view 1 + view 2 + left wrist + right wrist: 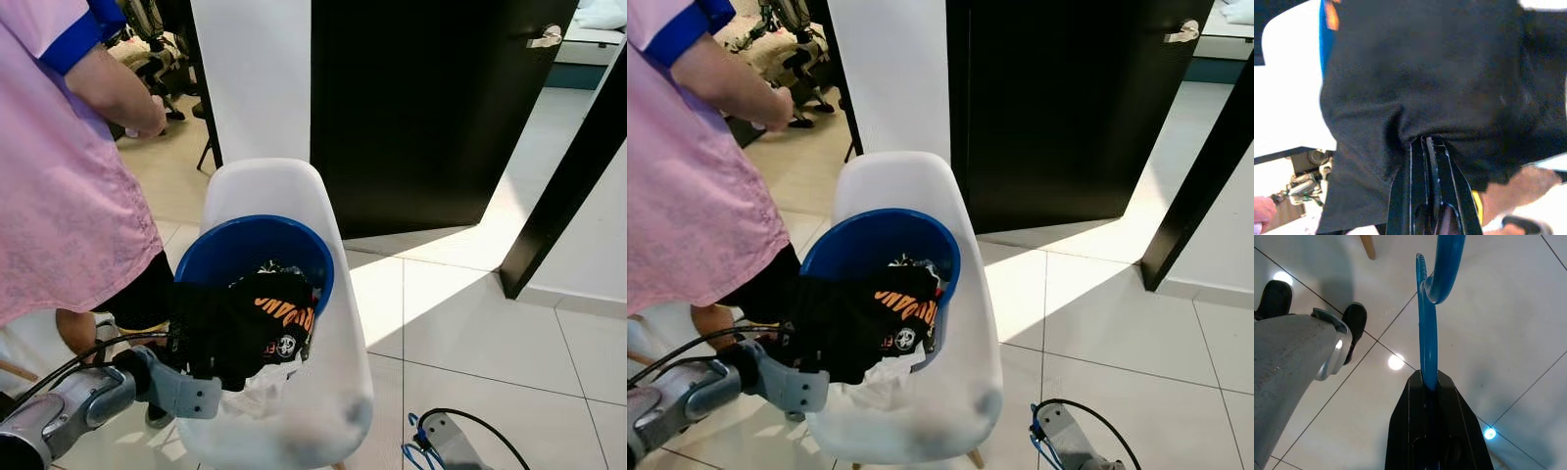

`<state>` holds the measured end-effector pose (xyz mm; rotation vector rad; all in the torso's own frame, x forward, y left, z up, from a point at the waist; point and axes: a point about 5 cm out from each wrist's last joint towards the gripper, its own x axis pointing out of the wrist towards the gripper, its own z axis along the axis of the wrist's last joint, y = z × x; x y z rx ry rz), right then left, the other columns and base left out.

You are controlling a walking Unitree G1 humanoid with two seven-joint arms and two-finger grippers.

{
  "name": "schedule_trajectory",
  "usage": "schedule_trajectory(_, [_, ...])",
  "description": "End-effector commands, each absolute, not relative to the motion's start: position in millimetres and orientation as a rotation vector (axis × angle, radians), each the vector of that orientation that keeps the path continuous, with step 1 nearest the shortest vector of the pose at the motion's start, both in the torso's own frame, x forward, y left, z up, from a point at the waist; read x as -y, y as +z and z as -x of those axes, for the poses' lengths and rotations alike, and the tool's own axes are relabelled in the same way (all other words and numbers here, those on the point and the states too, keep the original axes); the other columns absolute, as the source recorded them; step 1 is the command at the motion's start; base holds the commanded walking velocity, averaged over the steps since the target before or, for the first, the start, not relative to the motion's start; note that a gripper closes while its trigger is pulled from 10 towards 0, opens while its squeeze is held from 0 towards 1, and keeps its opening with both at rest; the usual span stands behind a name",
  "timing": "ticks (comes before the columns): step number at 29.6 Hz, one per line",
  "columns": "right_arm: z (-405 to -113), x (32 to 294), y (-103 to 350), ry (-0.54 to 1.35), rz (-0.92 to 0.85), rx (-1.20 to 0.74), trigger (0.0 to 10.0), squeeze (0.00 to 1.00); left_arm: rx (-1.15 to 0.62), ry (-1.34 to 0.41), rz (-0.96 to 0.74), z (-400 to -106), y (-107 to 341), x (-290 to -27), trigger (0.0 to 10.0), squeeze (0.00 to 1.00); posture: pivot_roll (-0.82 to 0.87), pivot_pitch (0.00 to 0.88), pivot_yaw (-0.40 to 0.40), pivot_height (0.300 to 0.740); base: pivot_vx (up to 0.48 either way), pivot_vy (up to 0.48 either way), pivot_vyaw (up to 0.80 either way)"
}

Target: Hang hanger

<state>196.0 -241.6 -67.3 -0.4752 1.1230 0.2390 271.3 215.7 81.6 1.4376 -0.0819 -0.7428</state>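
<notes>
A black T-shirt [245,318] with orange print hangs over the rim of a blue basket [255,227] that stands on a white chair [284,186]. My left gripper [1427,142] is shut on a fold of this black shirt [1425,73], at the basket's near left side. My right gripper [1427,379] is low at the right, over the floor tiles, and is shut on a blue plastic hanger [1427,333] whose hook curves away from the fingers. A blue bit of the hanger [416,446] shows by my right arm [446,441].
A person in a pink shirt [59,176] stands close on the left of the chair. A black door [421,98] stands open behind the chair, with a dark door frame [563,186] at the right. Pale floor tiles [490,333] lie open to the right.
</notes>
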Motion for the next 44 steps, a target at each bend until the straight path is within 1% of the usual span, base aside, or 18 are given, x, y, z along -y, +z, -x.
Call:
schedule_trajectory(1, [-193, 241, -69, 0.250, 0.475, -1.131, 10.0, 0.00, 0.112, -0.723, -1.368, -277, 94, -211, 0.0, 0.00, -0.03, 0.059, 0.007, 0.740, 0.000, 0.000, 0.00])
schedule_trajectory(4, [-193, 241, -69, 0.251, 0.476, -1.132, 10.0, 0.00, 0.119, -0.698, -1.223, -282, 109, -206, 0.3, 0.00, -0.03, 0.059, 0.007, 0.740, 0.000, 0.000, 0.00])
schedule_trajectory(6, [-193, 241, -69, 0.253, 0.477, -1.132, 10.0, 0.00, 0.128, -0.698, -1.023, -286, 130, -199, 1.4, 0.00, -0.03, 0.058, 0.005, 0.740, 0.000, 0.000, 0.00])
schedule_trajectory(9, [-193, 241, -69, 0.252, 0.476, -1.132, 10.0, 0.00, 0.141, -0.754, -0.809, -285, 159, -194, 1.2, 0.00, -0.04, 0.059, 0.006, 0.740, 0.000, 0.000, 0.00])
schedule_trajectory(10, [-193, 241, -69, 0.252, 0.476, -1.132, 10.0, 0.00, 0.150, -0.797, -0.736, -284, 177, -195, 1.7, 0.00, -0.03, 0.055, 0.004, 0.740, 0.000, 0.000, 0.00])
schedule_trajectory(16, [-193, 241, -69, 0.251, 0.476, -1.131, 10.0, 0.00, 0.216, -0.869, -0.591, -280, 232, -204, 2.0, 0.00, -0.03, 0.051, 0.003, 0.740, 0.000, 0.000, 0.00])
schedule_trajectory(18, [-193, 241, -69, 0.250, 0.476, -1.130, 10.0, 0.00, 0.370, -0.866, -0.459, -277, 285, -205, 3.8, 0.00, -0.02, 0.039, 0.004, 0.740, 0.000, 0.000, 0.00])
schedule_trajectory(21, [-193, 241, -69, 0.247, 0.475, -1.130, 10.0, 0.00, 0.481, -0.861, -0.359, -272, 320, -206, 4.2, 0.00, -0.02, 0.031, 0.004, 0.740, 0.000, 0.000, 0.00])
schedule_trajectory(24, [-193, 240, -69, 0.246, 0.474, -1.129, 10.0, 0.00, 0.550, -0.831, -0.295, -272, 338, -208, 3.5, 0.00, -0.03, 0.025, 0.003, 0.740, 0.000, 0.000, 0.00])
schedule_trajectory(25, [-193, 240, -69, 0.243, 0.471, -1.129, 10.0, 0.00, 0.612, -0.811, -0.202, -271, 355, -211, 3.5, 0.00, -0.03, 0.010, 0.004, 0.740, 0.000, 0.000, 0.00])
schedule_trajectory(30, [-192, 240, -70, 0.241, 0.470, -1.128, 10.0, 0.00, 0.629, -0.828, -0.131, -268, 363, -213, 3.5, 0.00, -0.03, 0.010, 0.004, 0.740, 0.000, 0.000, 0.00])
schedule_trajectory(31, [-192, 239, -70, 0.240, 0.470, -1.128, 10.0, 0.00, 0.640, -0.879, -0.105, -264, 369, -209, 5.0, 0.00, -0.02, 0.000, 0.008, 0.740, 0.000, 0.000, 0.00])
schedule_trajectory(32, [-192, 239, -70, 0.240, 0.470, -1.128, 10.0, 0.00, 0.640, -0.879, -0.105, -264, 369, -209, 5.0, 0.00, -0.02, 0.000, 0.008, 0.740, 0.000, 0.000, 0.00])
schedule_trajectory(33, [-192, 239, -70, 0.241, 0.470, -1.128, 10.0, 0.00, 0.645, -0.927, -0.078, -259, 374, -205, 5.8, 0.00, -0.02, 0.000, 0.008, 0.740, 0.000, 0.000, 0.00])
schedule_trajectory(34, [-192, 239, -70, 0.241, 0.470, -1.128, 10.0, 0.00, 0.648, -0.976, -0.056, -255, 378, -201, 7.3, 0.00, -0.02, 0.000, 0.010, 0.740, 0.000, 0.000, 0.00])
schedule_trajectory(35, [-192, 239, -70, 0.241, 0.470, -1.128, 10.0, 0.00, 0.649, -1.006, -0.043, -252, 380, -199, 7.3, 0.00, -0.02, 0.000, 0.010, 0.740, 0.000, 0.000, 0.00])
schedule_trajectory(36, [-192, 239, -70, 0.241, 0.470, -1.128, 10.0, 0.00, 0.640, -1.018, -0.040, -251, 380, -198, 10.0, 0.00, -0.02, 0.000, 0.013, 0.740, 0.000, 0.000, 0.00])
schedule_trajectory(44, [-192, 238, -71, 0.240, 0.470, -1.128, 10.0, 0.00, 0.547, -1.025, -0.057, -255, 365, -200, 10.0, 0.00, -0.02, 0.000, 0.016, 0.740, 0.000, 0.000, 0.00])
